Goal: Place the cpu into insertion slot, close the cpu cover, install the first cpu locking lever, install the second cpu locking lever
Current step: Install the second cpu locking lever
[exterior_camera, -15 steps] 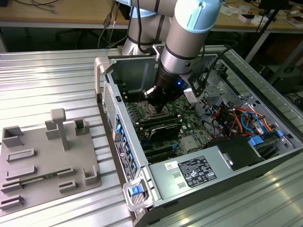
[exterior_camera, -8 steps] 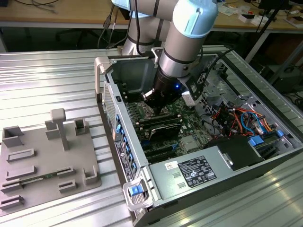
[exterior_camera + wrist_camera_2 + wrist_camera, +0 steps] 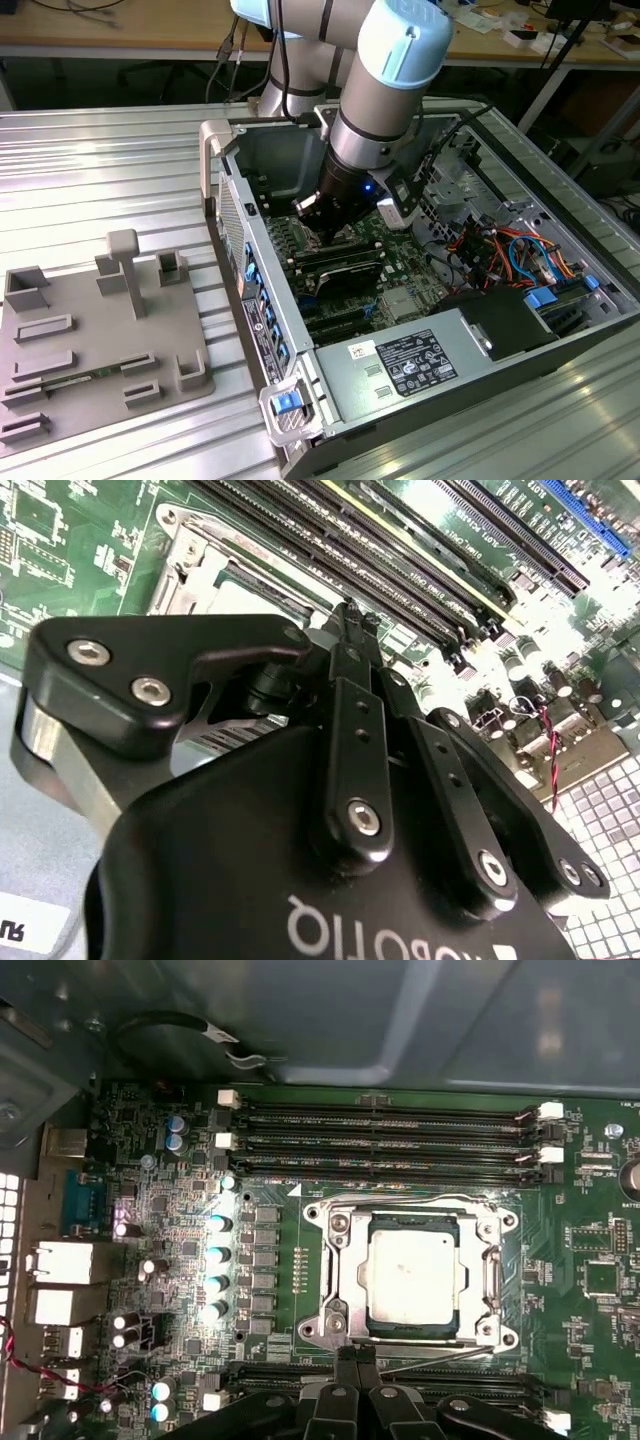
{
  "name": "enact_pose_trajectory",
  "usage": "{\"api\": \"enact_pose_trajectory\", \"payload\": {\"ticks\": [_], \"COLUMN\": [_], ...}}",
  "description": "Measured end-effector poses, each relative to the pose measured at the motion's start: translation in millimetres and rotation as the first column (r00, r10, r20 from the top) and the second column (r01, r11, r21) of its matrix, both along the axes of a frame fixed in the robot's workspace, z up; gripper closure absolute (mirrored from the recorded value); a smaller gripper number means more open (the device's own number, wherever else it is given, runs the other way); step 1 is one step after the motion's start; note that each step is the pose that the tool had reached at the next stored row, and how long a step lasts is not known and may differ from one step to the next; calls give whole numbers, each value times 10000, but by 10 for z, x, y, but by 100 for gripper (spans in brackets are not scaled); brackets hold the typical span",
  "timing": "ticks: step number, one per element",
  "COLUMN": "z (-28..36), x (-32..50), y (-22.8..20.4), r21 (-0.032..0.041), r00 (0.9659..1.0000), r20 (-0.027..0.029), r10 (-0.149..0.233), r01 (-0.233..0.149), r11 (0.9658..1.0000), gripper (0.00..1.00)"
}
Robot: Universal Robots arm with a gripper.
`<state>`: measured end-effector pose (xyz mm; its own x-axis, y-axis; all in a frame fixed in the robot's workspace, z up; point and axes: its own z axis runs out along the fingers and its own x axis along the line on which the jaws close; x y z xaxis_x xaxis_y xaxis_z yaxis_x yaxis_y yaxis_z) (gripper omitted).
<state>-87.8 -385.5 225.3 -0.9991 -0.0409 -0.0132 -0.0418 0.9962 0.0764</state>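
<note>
The cpu (image 3: pixel 412 1272), silver-grey on top, lies flat in the insertion slot (image 3: pixel 312 1332) on the green motherboard. The cpu cover (image 3: pixel 343 1278), a silver frame, lies down around the chip. One thin wire locking lever (image 3: pixel 400 1199) runs along the memory-side edge of the socket. A second lever (image 3: pixel 440 1357) runs slightly slanted along the opposite edge. My gripper (image 3: pixel 356 1353) is shut, with its black fingertips pressed together right at that second lever's end. In the second wrist view the gripper (image 3: pixel 352 615) tapers to a point beside the socket (image 3: pixel 215 575). The exterior view shows the gripper (image 3: pixel 322 228) low inside the open computer case.
Long black memory slots (image 3: pixel 390 1140) flank the socket, with more (image 3: pixel 450 1385) by the fingers. Capacitors (image 3: pixel 215 1252) stand beside the socket. The case wall (image 3: pixel 300 1020) rises close by. A grey power supply (image 3: pixel 420 365), coloured cables (image 3: pixel 500 250) and a grey fixture plate (image 3: pixel 90 340) are nearby.
</note>
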Motion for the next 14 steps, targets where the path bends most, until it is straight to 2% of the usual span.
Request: {"api": "enact_pose_trajectory", "payload": {"ticks": [1,2,3,4,5,6,14], "z": [0,23,6,-36,-44,-47,-67], "x": [0,-1,-25,-37,-85,-95,-132], "y": [0,-14,-40,-37,-33,-30,-14], "r21": [0,142,42,-103,-102,-102,-100], "r00": [10000,10000,10000,10000,10000,10000,9999], "r20": [0,0,-7,-9,-10,-6,-8], "r10": [9,8,56,55,74,74,122], "r01": [-9,-8,-56,-55,-74,-74,-122], "r11": [10000,9999,10000,9999,9999,9999,9999], "gripper": [89,89,89,89,89,89,89]}}
